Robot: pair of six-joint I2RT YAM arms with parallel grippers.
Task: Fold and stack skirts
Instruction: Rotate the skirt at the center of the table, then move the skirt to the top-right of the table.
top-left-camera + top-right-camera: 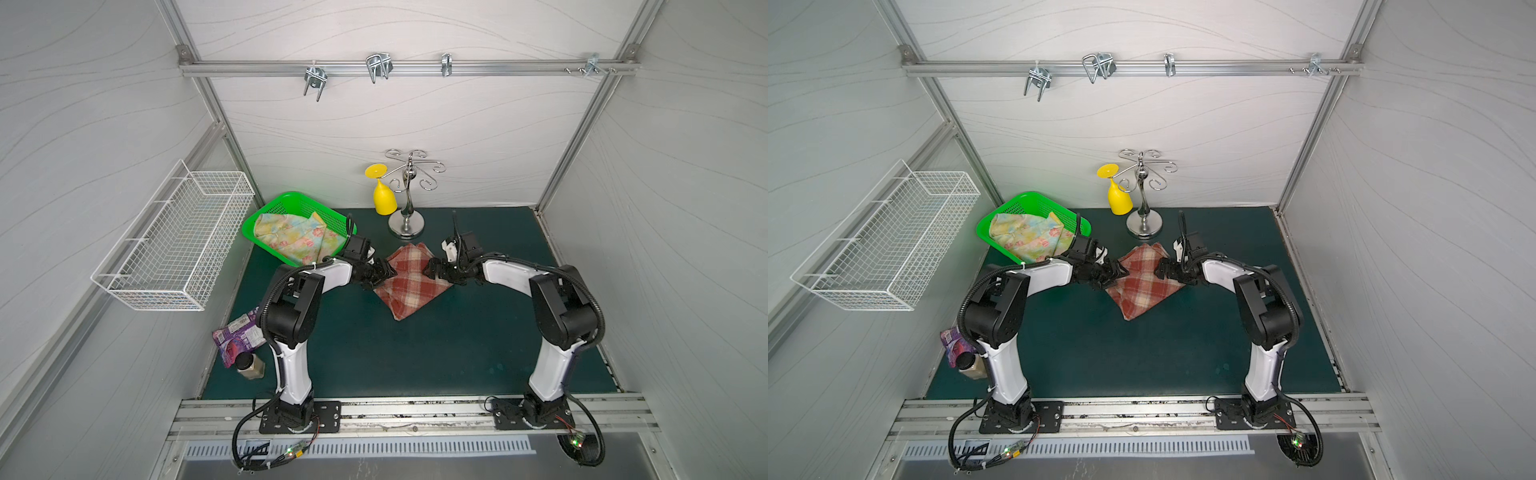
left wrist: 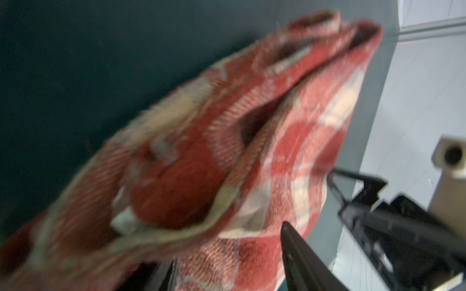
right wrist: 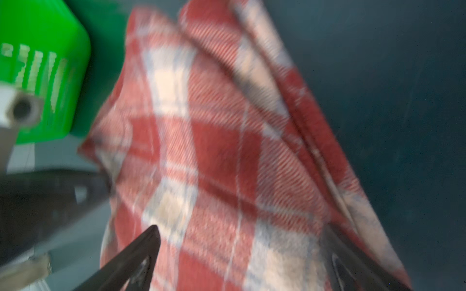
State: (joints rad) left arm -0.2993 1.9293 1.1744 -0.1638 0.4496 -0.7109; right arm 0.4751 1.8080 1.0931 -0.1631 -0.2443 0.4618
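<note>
Blurred cloth half hides the left gripper (image 1: 384, 276), open at the thick woven plaid skirt's (image 1: 411, 289) nine-o'clock corner. The right gripper (image 1: 428, 270) gapes.

Green basket (image 1: 286, 201) back left on dark mat (image 1: 415, 353); yellow goblet (image 1: 384, 201) upside down on chrome rack (image 1: 406, 226); purple wrapper (image 1: 235, 336), small jar (image 1: 251, 368) front left

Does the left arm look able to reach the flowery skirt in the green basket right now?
Probably yes: the flowery skirt lies uncovered beside it, and the left gripper seems open at the plaid skirt.
</note>
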